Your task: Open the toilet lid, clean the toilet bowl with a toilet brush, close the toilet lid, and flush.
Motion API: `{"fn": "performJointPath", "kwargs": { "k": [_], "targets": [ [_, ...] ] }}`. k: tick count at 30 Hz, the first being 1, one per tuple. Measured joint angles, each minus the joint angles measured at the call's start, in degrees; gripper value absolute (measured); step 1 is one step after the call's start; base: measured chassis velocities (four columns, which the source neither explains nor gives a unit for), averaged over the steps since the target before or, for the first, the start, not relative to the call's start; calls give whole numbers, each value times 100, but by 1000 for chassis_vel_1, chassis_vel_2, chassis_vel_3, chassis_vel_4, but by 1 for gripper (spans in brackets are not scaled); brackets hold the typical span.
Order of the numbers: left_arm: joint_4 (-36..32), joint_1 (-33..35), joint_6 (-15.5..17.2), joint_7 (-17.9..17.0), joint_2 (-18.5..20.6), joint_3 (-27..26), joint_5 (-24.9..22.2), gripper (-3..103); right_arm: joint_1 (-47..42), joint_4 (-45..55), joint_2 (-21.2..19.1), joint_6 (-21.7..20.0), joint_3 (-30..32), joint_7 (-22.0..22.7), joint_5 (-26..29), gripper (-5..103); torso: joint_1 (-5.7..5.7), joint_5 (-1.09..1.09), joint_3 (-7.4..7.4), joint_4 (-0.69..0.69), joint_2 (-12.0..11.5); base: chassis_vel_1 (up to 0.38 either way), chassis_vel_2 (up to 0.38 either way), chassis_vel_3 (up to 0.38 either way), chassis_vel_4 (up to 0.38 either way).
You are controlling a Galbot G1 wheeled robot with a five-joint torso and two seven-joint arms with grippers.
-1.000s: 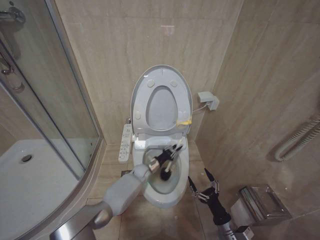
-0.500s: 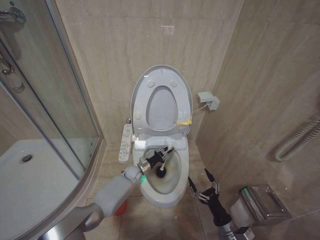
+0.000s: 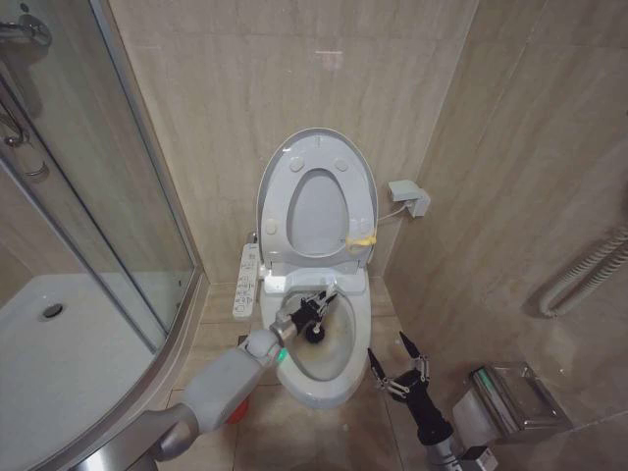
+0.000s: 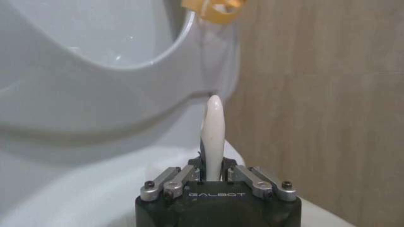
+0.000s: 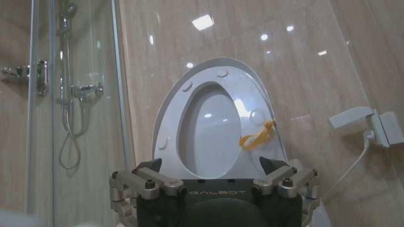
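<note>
White thin-handled dark-bristled toilet brush [image 3: 316, 329] clamped in left gripper [image 3: 312, 304] inside stained white ceramic toilet bowl [image 3: 339, 378], glossy white oval toilet lid [image 3: 280, 177] up behind it, right gripper [image 3: 397, 365] spread idle beside bowl; thin handle could twist loose if pressed.

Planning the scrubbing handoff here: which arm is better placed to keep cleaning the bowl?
Left. The left tool is inside the toilet bowl, shut on the toilet brush handle, bristle head against the stained wall. The right tool hangs open beside the bowl, holding nothing.
</note>
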Motion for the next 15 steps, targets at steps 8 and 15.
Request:
{"fn": "performJointPath", "kwargs": {
  "k": [8, 15],
  "targets": [
    [-259, -527, 224, 184, -57, 302, -356, 19, 11, -27, -13, 0, 39, 4, 31, 100, 0, -1, 0, 0, 0, 0, 0, 0, 0],
    [208, -401, -65, 428, -143, 422, -332, 19, 68, -86, 11, 1, 34, 1, 45, 100, 1, 0, 0, 5, 0, 0, 0, 0, 0]
  ]
}}
